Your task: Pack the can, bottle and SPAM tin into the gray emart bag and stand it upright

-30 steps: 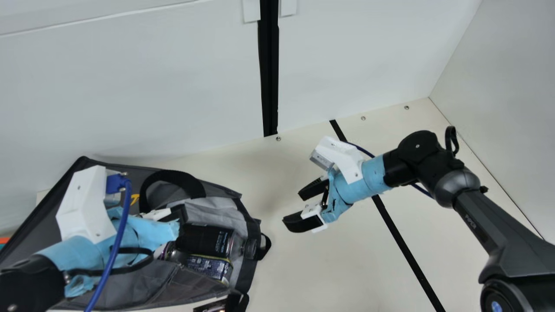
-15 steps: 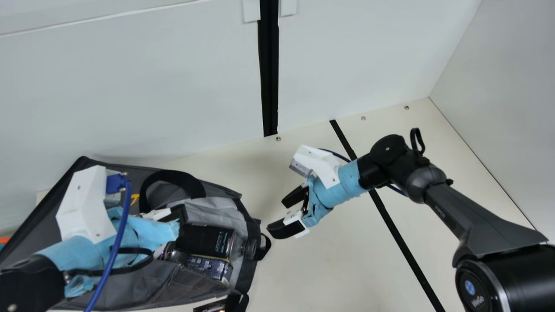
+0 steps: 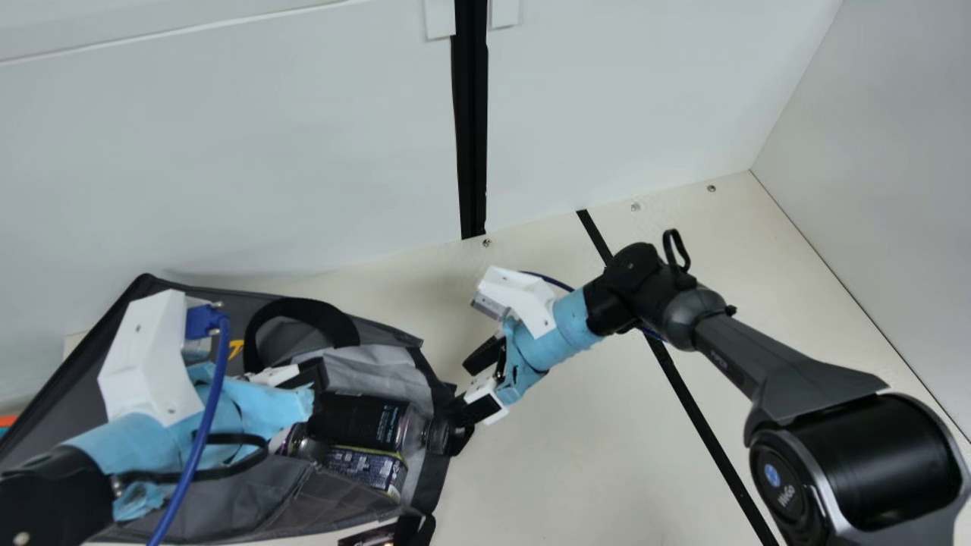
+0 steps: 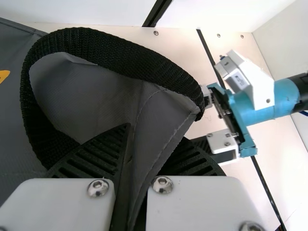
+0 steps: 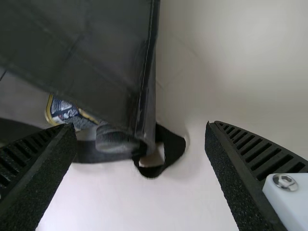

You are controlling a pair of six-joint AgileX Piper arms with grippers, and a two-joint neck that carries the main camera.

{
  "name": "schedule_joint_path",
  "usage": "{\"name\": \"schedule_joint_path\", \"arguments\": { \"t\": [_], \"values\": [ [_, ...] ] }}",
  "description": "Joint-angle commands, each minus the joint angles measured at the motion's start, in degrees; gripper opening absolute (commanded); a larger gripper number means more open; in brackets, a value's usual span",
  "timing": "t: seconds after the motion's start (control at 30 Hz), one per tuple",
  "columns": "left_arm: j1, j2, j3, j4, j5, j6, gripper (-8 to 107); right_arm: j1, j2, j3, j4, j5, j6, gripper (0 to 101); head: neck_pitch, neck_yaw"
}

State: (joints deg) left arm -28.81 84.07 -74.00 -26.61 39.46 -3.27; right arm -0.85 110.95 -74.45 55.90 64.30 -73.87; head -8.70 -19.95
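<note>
Left wrist view: the left fingers (image 4: 98,154) clamp the gray bag (image 4: 156,120), likely to steady it. The bottle (image 3: 360,421) and SPAM tin (image 3: 364,466) lie inside; the right fingers (image 5: 228,168) stand apart near its end, perhaps for tilting

Bright diffuse light, soft shadows, slight blur

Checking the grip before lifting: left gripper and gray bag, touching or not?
Touching. The left wrist view shows it: a fold of the gray bag runs between the left gripper's two ribbed fingers, pressed from both sides.
</note>
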Motion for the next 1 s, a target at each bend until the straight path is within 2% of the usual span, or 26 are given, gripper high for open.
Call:
{"name": "schedule_joint_path", "arguments": {
  "t": [0.0, 0.43, 0.9, 0.97],
  "values": [
    [0.0, 0.0, 0.0, 0.0, 0.0, 0.0, -8, 0.7, 0.7, -0.3, 0.1, -0.1, -0.1, 95, -1.3, 0.0],
    [0.0, 0.0, 0.0, 0.0, 0.0, 0.0, -8, 4.8, 5.8, -3.8, 2.5, -1.9, -0.2, 95, -1.3, 0.0],
    [0.0, 0.0, 0.0, 0.0, 0.0, 0.0, -8, 4.8, 8.2, -5.5, 4.4, -1.4, -0.4, 1, -1.3, 0.0],
    [0.0, 0.0, 0.0, 0.0, 0.0, 0.0, -8, 4.7, 8.2, -5.3, 4.6, -1.2, -0.4, 0, -1.3, 0.0]
  ]
}}
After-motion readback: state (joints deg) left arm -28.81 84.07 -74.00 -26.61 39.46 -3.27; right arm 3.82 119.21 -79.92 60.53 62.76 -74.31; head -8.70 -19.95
